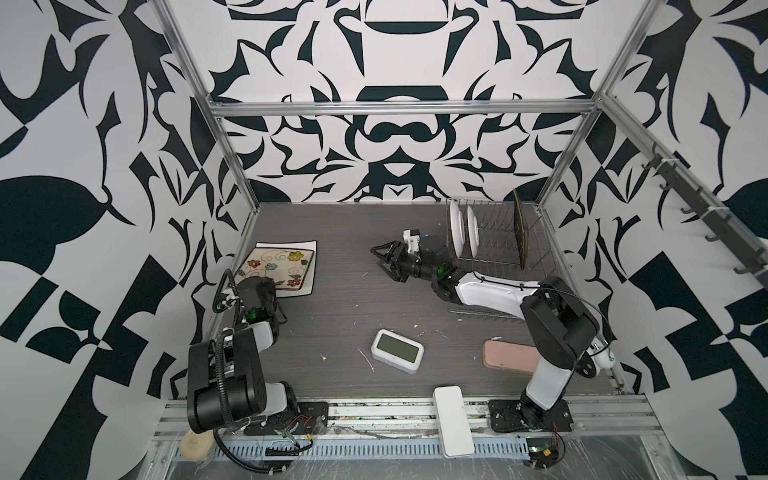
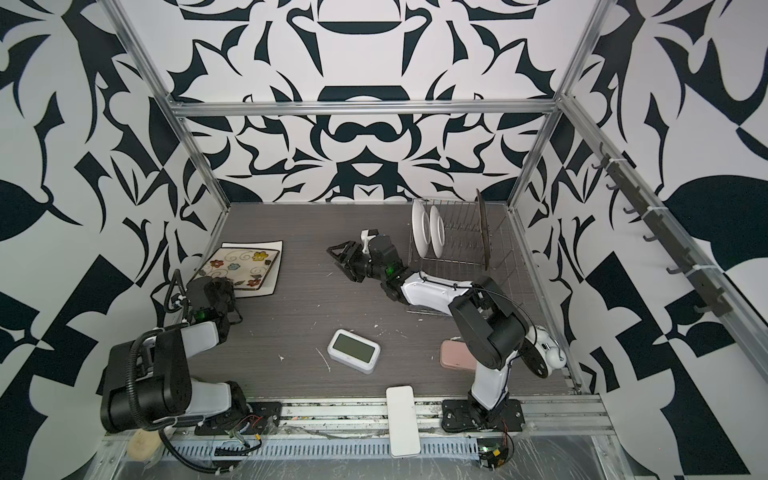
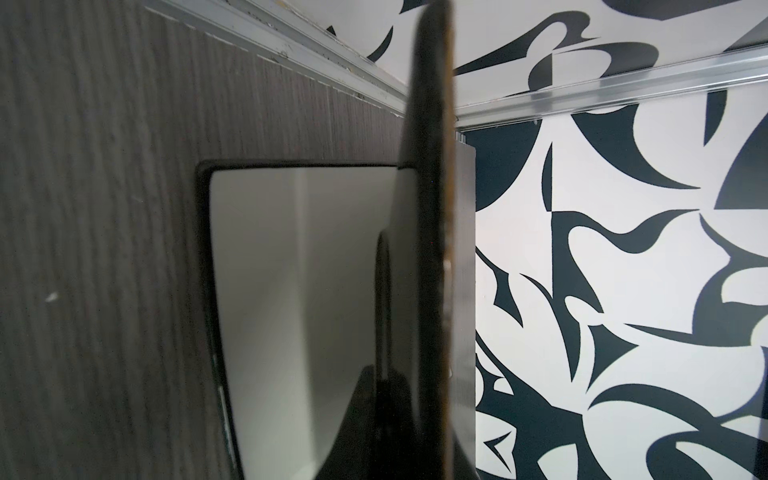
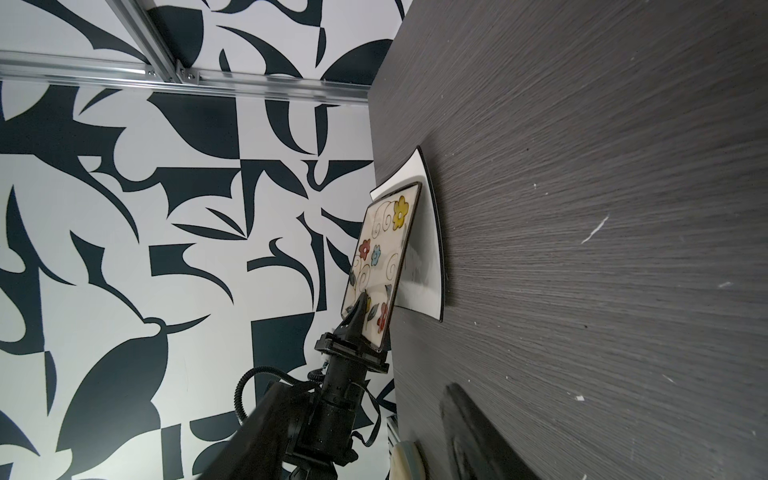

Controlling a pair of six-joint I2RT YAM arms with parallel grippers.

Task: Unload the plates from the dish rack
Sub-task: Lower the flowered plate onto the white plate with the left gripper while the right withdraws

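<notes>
My empty, half-open right pincer [image 1: 377, 258] points left, away from two round white plates [image 1: 457, 232] standing in the silver wire dish rack [image 1: 494, 259], upper right; left pincer [image 4: 365, 306] grips a cream floral square plate [image 1: 282, 268].

patterned walls [image 1: 395, 62] (black-white), grey tabletop [image 1: 340, 316]

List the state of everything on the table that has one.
White plate: flat on table.
Floral plate: tilted, held by left fingers over white plate.
Round plates: two, upright in rack.
Dark plate: upright in rack.
Right fingers: open, empty.
Clock: lying flat.
Case: lying flat.
</notes>
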